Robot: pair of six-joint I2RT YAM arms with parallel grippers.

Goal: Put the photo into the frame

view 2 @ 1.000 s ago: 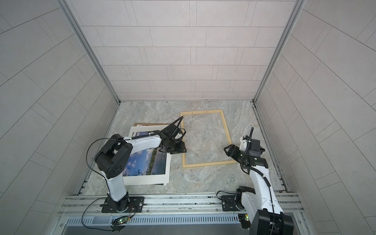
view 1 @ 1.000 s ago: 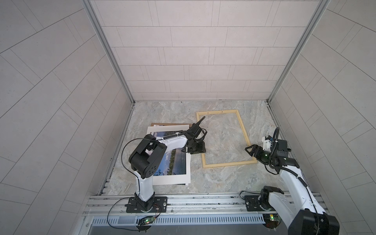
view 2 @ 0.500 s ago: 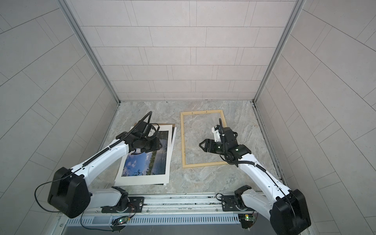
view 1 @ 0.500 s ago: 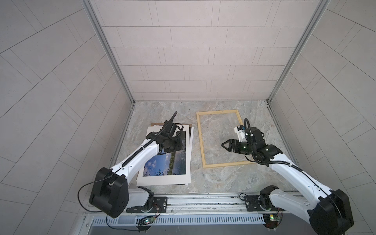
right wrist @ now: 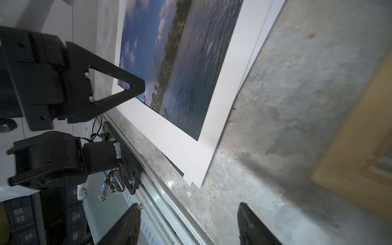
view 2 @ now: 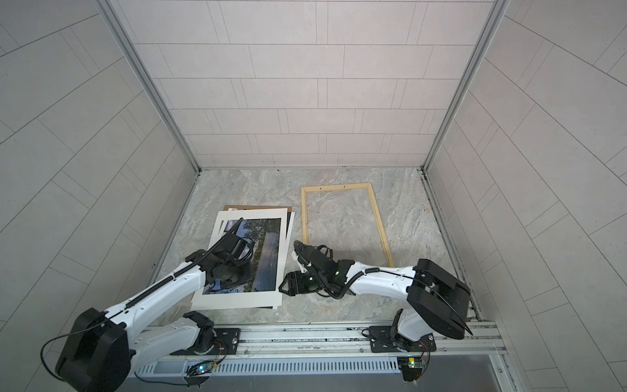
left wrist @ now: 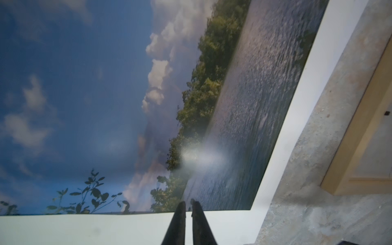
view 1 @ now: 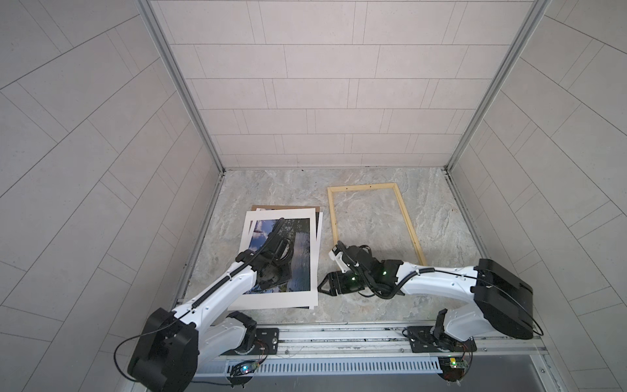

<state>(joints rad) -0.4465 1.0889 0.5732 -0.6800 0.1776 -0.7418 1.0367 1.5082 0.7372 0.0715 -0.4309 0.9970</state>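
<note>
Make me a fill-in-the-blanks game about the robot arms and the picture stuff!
1. In both top views the frame lies to the ____ of the photo.
2. The left tool, its jaws nearly together, is over the ____.
3. The right tool has its jaws ____.
4. A ____ board sticks out from under the photo.

Missing words: right; photo; open; brown.

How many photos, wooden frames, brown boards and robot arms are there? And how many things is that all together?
Photo: 1
Wooden frame: 1
Brown board: 1
Robot arms: 2, the left arm and the right arm
Total: 5
</note>
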